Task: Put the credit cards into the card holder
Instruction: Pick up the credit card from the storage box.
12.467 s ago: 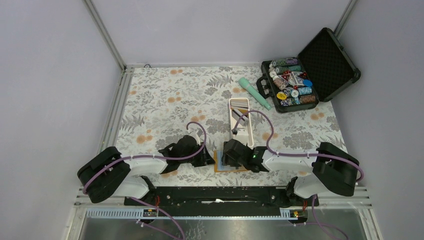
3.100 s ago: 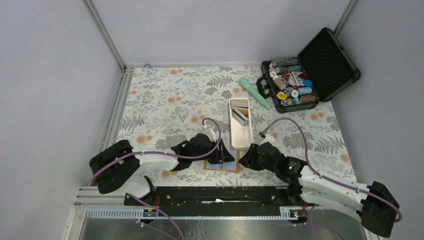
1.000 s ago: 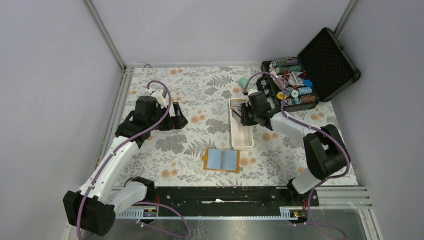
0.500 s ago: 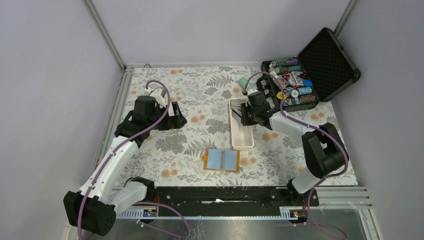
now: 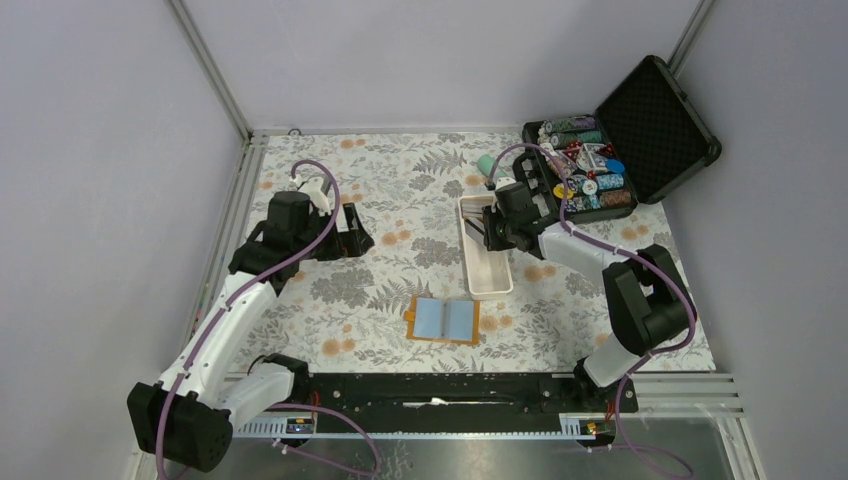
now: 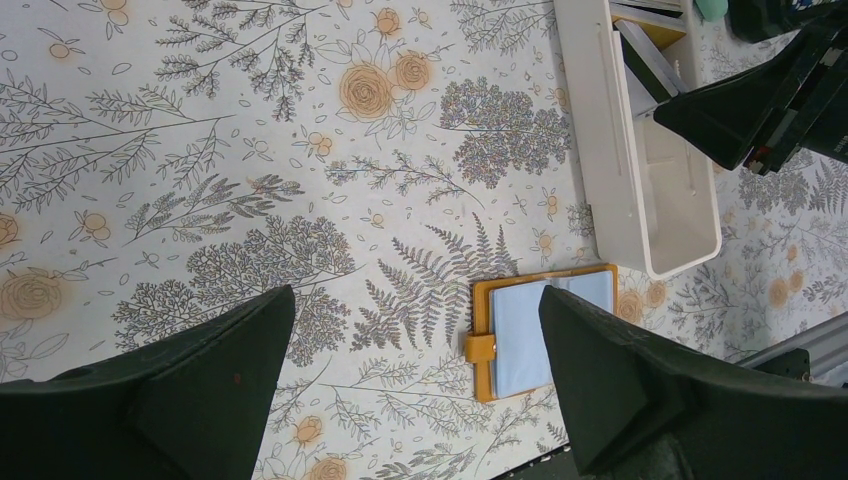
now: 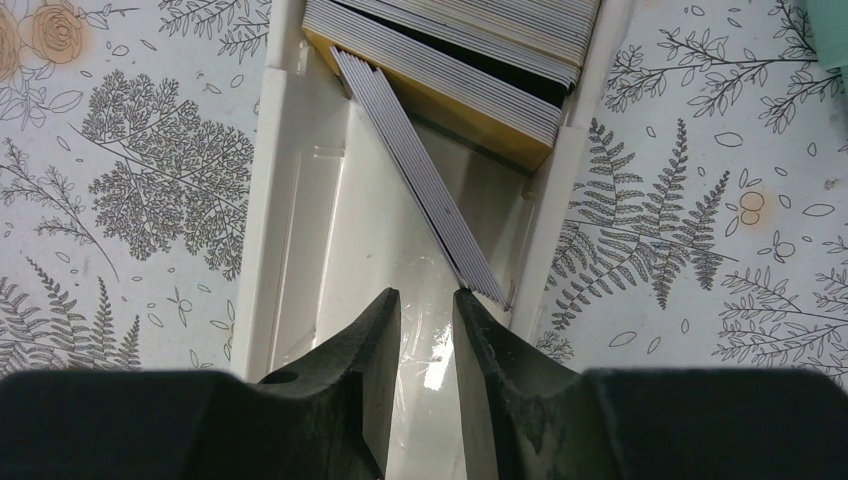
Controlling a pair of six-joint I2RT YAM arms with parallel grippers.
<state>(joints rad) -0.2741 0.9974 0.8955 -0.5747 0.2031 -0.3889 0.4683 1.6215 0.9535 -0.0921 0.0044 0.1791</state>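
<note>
The credit cards (image 7: 450,55) stand packed at the far end of a long white tray (image 7: 285,200), and a small bundle of them (image 7: 420,185) leans slantwise toward me. My right gripper (image 7: 428,300) hovers inside the tray with its jaws a narrow gap apart and nothing between them. Its right fingertip (image 7: 468,305) sits at the low end of the leaning bundle. In the top view the right gripper (image 5: 487,230) is over the tray (image 5: 487,280). The orange card holder (image 5: 447,320) lies open with its blue pockets up. My left gripper (image 5: 356,232) hangs wide open, far left of the card holder (image 6: 535,335).
An open black case of poker chips (image 5: 590,170) sits at the back right. A teal cylinder (image 5: 487,165) lies just beyond the tray. Metal frame rails run along the left edge (image 5: 225,240) and the near edge. The floral cloth (image 6: 300,150) covers the table.
Since three seconds ago both arms left the card holder: the left rose to the far left, the right reached into the tray. Over the last second almost nothing moved.
</note>
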